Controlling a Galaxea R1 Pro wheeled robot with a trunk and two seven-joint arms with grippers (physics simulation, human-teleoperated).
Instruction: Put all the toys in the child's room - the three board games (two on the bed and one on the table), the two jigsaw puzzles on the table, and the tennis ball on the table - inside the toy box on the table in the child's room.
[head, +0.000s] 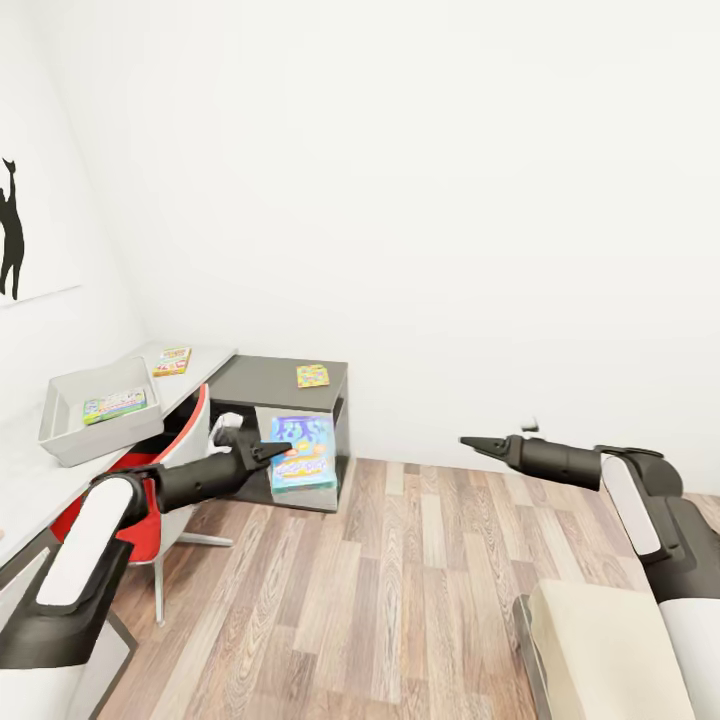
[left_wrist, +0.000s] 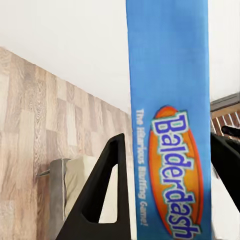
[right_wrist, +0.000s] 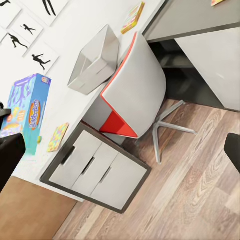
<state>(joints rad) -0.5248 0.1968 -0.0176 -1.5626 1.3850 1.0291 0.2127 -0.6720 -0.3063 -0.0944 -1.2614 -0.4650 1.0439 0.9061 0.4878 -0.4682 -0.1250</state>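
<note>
My left gripper (head: 268, 452) is shut on a blue "Balderdash" board game (head: 303, 452), held on edge in the air in front of the table's dark top (head: 262, 384). Seen from the left wrist, the box (left_wrist: 170, 125) stands between the fingers (left_wrist: 102, 200). The clear grey toy box (head: 62, 425) sits on the pale table top with a flat green-and-white game (head: 115, 405) inside. A yellow game box (head: 172, 361) lies behind it. One jigsaw puzzle (head: 313, 376) lies on the dark top, another (right_wrist: 57, 137) on the pale top. My right gripper (head: 468, 441) hangs open and empty over the floor.
A red and white swivel chair (head: 165, 470) is tucked under the table beside my left arm. A grey drawer unit (right_wrist: 95, 170) stands under the pale top. The beige bed's corner (head: 600, 640) is at the lower right. Wood-plank floor (head: 400, 580) lies between.
</note>
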